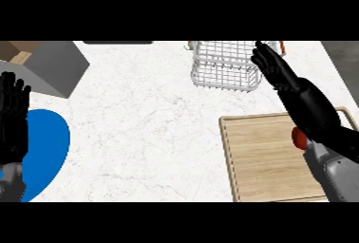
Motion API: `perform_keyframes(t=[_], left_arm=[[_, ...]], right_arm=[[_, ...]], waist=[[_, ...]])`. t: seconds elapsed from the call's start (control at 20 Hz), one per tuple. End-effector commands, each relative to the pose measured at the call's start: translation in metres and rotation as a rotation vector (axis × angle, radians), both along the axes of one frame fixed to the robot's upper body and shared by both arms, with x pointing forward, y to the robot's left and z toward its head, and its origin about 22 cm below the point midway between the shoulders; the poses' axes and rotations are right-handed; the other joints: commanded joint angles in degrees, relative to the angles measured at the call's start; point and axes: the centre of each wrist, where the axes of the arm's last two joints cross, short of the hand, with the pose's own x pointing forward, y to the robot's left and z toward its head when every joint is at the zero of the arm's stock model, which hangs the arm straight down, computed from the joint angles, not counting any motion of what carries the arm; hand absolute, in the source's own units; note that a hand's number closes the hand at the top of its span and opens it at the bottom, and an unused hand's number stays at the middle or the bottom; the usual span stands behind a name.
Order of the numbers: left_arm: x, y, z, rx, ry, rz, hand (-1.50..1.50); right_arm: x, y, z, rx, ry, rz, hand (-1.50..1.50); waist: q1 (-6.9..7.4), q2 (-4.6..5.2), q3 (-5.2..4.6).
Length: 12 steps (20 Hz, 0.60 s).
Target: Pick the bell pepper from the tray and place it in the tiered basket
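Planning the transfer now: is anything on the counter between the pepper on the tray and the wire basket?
Nothing visible. The red bell pepper sits on the light wooden tray, mostly hidden by the right forearm. Bare white marble counter separates the tray from the white wire tiered basket; the right hand is beside the basket.

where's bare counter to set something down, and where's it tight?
Free: the white counter between the blue plate, wire basket and wooden tray; also the tray's left part. Tight: the right side, where the right hand overlaps the basket and its forearm crosses the tray, partly hiding a red object. Left hand rests at the left edge.
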Motion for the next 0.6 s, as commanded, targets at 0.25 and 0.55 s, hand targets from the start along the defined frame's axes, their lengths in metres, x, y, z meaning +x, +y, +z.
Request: perform_keyframes(t=[0.25, 0.55], left_arm=[[-0.054, 0.002, -0.084, -0.027, 0.405, 0.043, 0.00], [-0.070, -0.013, -0.103, -0.081, 0.466, 0.015, 0.00]], right_arm=[[-0.015, -0.153, 0.018, -0.034, -0.095, -0.994, 1.50], [-0.059, -0.200, -0.045, 0.292, -0.018, -1.698, -1.50]], waist=[[-7.90, -0.57, 0.52], [-8.51, -1.24, 0.73]])
